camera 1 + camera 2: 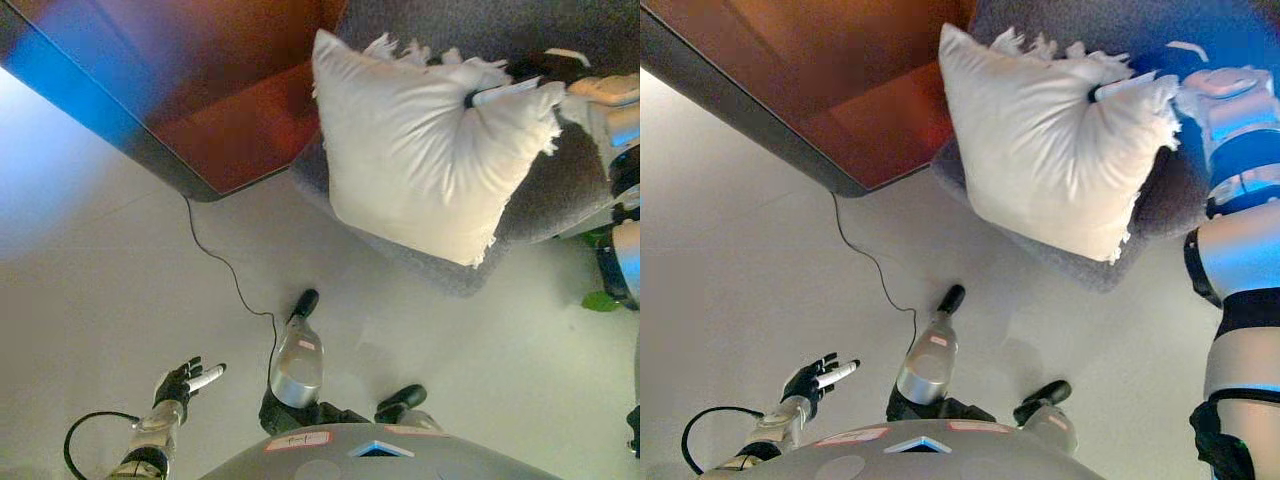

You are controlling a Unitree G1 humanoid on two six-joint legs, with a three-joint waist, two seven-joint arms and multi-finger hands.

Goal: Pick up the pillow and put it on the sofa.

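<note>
Pillow (420, 160): a white square cushion with fringed edges hung from its upper right edge, pinched there by the right hand; its face was turned toward the room.
Pillow's lie: it had no clear long axis; one corner pointed up to the left, the opposite corner pointed down to the right, and the whole thing sat tilted.
Pillow's place: it was against the front of the grey sofa (560, 190), its lower edge over the sofa's front rim, just below and to the left of the gripping fingers.
Right hand (540, 78): its dark fingers were clamped into the fabric at the fringed edge, bunching the cloth into folds around them.
Left hand (185, 382): it hung low, well apart from the pillow, with its fingers spread and straight and nothing in them.
Edges: a reddish-brown table (200, 90) with a dark rim stood just left of the pillow, its corner near the sofa's front.
Open room: pale floor (110, 260) lay bare below the pillow and around the left hand's fingers.
</note>
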